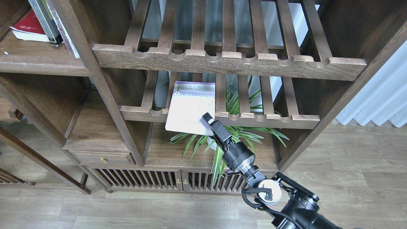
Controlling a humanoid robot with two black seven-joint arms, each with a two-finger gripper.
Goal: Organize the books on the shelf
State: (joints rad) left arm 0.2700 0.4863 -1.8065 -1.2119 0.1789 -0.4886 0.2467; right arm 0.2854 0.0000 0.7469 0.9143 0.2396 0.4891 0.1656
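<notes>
Lavender-white book point(190, 106) lies on the lower slatted rack point(270, 120), front edge overhanging; our right gripper point(208, 121) pinches its near corner. More books point(44, 22) sit on the shelf point(38, 62), upper left.

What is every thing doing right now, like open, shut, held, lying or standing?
Right tool: shut on the lavender-white book.
Lavender-white book: held, resting on the lower slatted rack.
Red book: lying flat on the shelf.
Grey book: standing, leaning.
Drawer: shut.
Cabinet doors: shut.
</notes>
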